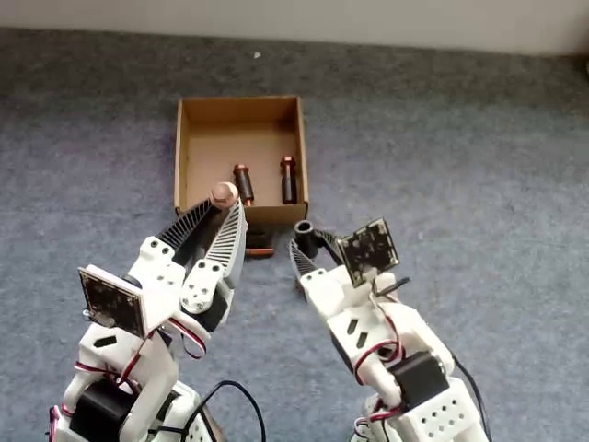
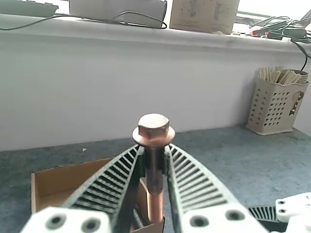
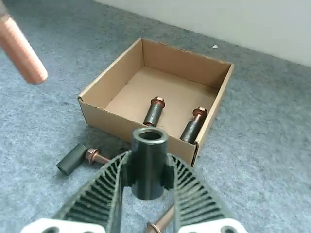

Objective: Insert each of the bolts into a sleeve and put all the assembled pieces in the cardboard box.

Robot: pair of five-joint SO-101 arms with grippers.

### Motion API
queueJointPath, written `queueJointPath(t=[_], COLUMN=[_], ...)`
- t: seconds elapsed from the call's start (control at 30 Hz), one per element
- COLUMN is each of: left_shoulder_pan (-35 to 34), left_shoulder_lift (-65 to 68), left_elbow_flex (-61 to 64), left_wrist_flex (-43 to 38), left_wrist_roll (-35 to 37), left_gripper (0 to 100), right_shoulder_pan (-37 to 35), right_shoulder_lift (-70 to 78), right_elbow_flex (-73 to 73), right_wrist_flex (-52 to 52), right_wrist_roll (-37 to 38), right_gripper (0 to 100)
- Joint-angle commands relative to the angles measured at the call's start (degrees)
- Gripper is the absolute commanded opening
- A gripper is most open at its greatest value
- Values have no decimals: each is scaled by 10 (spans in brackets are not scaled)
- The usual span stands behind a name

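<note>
On the grey worktop (image 1: 479, 166), the cardboard box (image 1: 237, 138) already holds two assembled pieces (image 1: 243, 183). Just in front of it, the left end effector (image 1: 221, 210) pinches a copper bolt (image 2: 154, 141) head-up, and the right end effector (image 1: 308, 250) clamps a dark sleeve (image 3: 148, 165) with its bore upward. The insertion likely hinges on bringing the bolt's free shank tip squarely over that bore, axes in line, before pushing home with neither grip loosening.

You'll see a copper bolt (image 2: 153, 132), a dark grey sleeve (image 3: 148, 165), a plain brown cardboard box (image 1: 230, 138), speckled grey carpet (image 1: 460, 157), and black ribbed fingers (image 2: 104, 187) on the white left gripper (image 2: 154, 149).
</note>
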State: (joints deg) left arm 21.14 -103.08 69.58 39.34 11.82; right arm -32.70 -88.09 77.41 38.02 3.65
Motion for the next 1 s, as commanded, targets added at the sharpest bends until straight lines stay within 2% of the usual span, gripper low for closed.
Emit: queueJointPath(t=[0.0,0.13,0.2,0.37,0.5,0.97], left_shoulder_pan=[0,0,7,66,71,71], left_shoulder_lift=[-7,-7,-6,-4,-6,-8], left_elbow_flex=[-29,-48,-65,-96,-78,-15], left_wrist_flex=[-17,-17,-17,-15,-15,-14], left_wrist_roll=[33,37,38,37,37,33], left_gripper=[6,6,6,6,6,6], right_shoulder_pan=[-7,-8,-14,-73,-103,-102], right_shoulder_lift=[-54,-73,-82,-137,-174,-173], right_elbow_flex=[5,20,39,120,163,168], right_wrist_flex=[-5,-15,-36,-101,-120,-189], right_wrist_roll=[1,3,26,82,123,128], right_gripper=[5,5,5,5,5,5])
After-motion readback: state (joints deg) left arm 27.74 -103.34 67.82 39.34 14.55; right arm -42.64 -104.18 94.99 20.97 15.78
